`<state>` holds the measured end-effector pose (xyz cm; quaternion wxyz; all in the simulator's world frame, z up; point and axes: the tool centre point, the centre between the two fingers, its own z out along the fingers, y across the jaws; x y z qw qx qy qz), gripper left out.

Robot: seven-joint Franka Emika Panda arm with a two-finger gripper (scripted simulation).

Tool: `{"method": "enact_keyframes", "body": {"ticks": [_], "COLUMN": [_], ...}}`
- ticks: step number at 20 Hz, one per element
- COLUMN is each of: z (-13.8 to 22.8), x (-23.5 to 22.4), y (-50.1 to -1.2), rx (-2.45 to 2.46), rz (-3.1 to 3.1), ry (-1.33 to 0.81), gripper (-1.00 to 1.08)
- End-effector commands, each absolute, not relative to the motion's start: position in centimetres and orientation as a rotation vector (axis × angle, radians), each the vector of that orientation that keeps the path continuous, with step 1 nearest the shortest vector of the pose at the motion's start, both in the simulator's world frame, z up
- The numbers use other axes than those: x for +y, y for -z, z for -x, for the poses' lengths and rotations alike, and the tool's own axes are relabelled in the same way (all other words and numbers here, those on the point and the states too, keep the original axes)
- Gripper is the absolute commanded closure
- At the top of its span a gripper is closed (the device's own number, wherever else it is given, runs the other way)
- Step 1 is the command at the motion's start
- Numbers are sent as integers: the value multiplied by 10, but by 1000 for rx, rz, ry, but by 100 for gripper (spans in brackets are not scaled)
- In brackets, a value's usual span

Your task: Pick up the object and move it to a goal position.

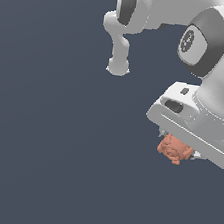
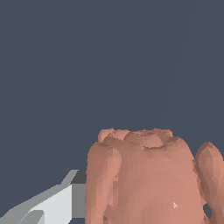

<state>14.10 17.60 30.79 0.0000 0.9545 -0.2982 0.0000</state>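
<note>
The object (image 1: 173, 149) sits directly beneath my gripper (image 1: 179, 149), at the exterior view's right; one finger (image 2: 57, 203) lies against its side.

Gripper (image 1: 179, 149) fingertips hidden behind the object (image 1: 173, 149); arm (image 1: 214, 42) cut by the exterior view's right edge

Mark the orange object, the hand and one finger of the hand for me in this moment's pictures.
orange object (image 1: 174, 149): exterior view, middle of its lumpy body under the hand.
hand (image 1: 176, 143): exterior view, where the object sits between the mostly hidden fingertips.
finger (image 2: 57, 204): wrist view, its light grey side beside the object.
</note>
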Motion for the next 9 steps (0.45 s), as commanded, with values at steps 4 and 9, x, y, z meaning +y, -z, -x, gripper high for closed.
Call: {"method": "enact_keyframes", "body": {"ticks": [4,9], "z": [-143,-143], "x": [177,178], "y": [-311,-312], "rx": [-937,-937], "rz": [-2999,-2999], "ry": [0,0], "gripper": [108,108]}}
